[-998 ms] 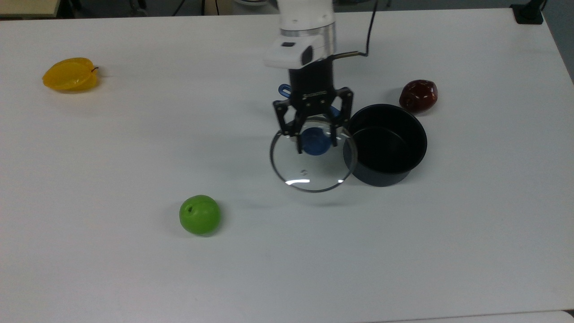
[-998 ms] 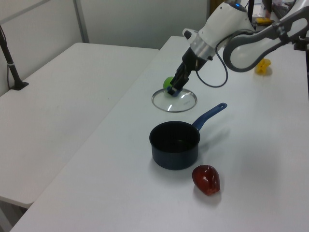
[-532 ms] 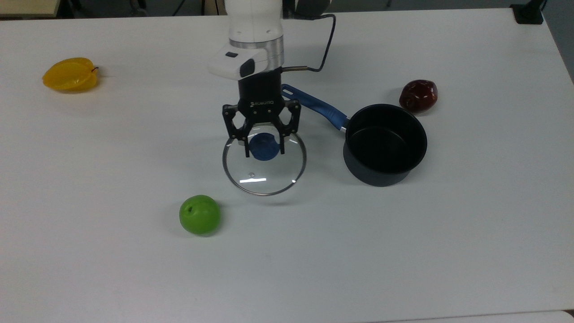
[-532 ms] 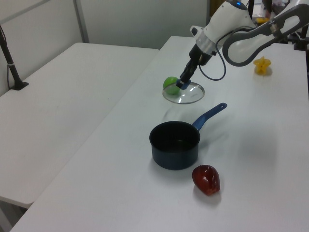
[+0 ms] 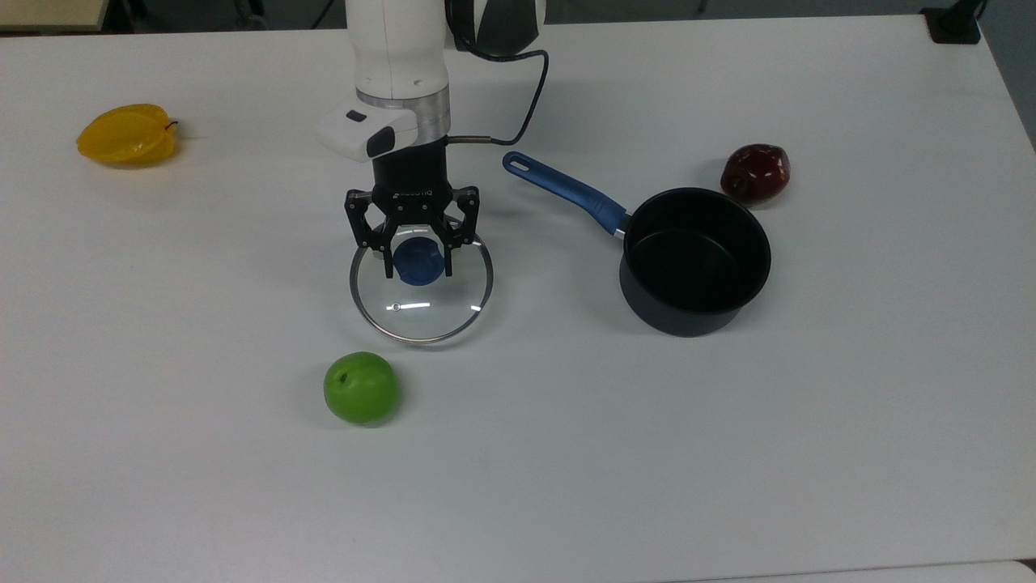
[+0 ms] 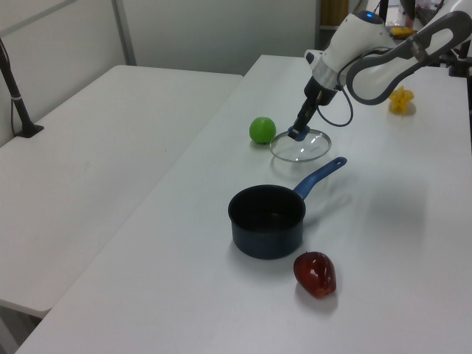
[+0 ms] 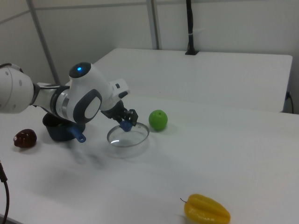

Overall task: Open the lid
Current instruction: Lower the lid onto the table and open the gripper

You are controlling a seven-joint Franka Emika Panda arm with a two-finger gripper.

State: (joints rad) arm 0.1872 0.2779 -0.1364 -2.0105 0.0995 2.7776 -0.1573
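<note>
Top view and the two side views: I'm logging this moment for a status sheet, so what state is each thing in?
Lid: off the saucepan, held by its blue knob, level.
Gripper: shut on the knob.
Saucepan: uncovered, upright, empty, apart from the lid.
Green apple: resting on the table, free.
Red fruit: resting beside the saucepan, not touching it.
Yellow fruit: resting far off on the top view's left.

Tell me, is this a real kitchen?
Probably not; it looks like a robot lab. A robot arm's hand holds a glass lid over a plain white table, with a green apple lying about.
</note>
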